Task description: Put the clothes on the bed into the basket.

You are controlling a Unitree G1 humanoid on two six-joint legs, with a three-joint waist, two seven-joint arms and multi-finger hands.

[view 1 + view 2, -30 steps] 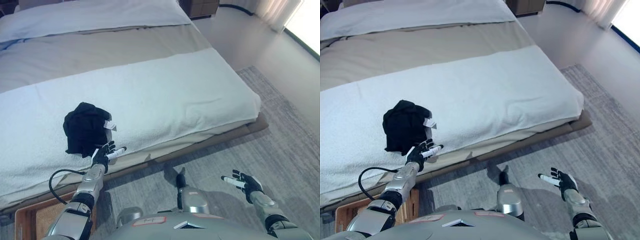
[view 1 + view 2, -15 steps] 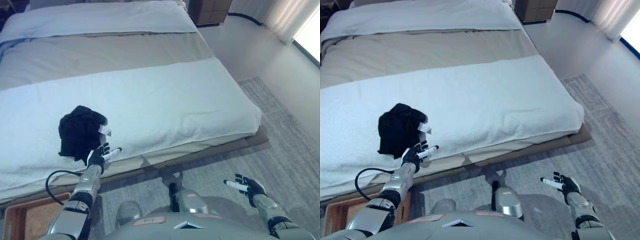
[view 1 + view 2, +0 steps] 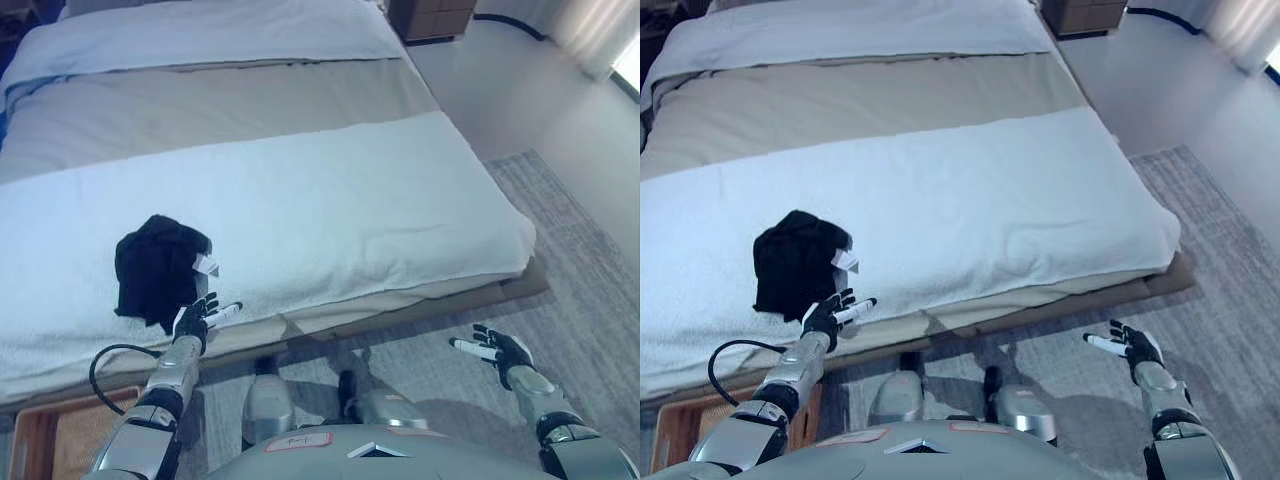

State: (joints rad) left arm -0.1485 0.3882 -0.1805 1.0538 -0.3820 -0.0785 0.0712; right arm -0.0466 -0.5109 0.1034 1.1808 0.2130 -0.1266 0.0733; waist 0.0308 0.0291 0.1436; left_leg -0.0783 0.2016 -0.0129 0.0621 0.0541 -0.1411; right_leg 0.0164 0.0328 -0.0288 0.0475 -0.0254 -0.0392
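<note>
**Open hand beside the black clothes**

A big bed [image 3: 300, 200] fills most of the view. It has a white blanket [image 3: 330, 220] across the near part and a tan sheet [image 3: 200, 105] behind it.

A bundle of black clothes [image 3: 155, 270] lies on the white blanket, near the front edge of the bed and over on the left. A small white tag [image 3: 206, 264] sticks out on its right side.

The left hand [image 3: 196, 318] is at the bed's front edge, just below the black clothes. Its fingers are spread out and mostly straight. It holds nothing. Its fingertips are just beside the low edge of the clothes, but I cannot tell if they touch.

The right hand [image 3: 497, 349] is far off on the right, over the grey rug [image 3: 590, 300]. Its fingers are spread open too, and it holds nothing.

A bit of the basket [image 3: 45, 440] shows in the bottom left corner, on the floor next to the bed. It looks brown and woven.

A dark wooden stand [image 3: 432, 16] sits at the top, past the bed.
</note>
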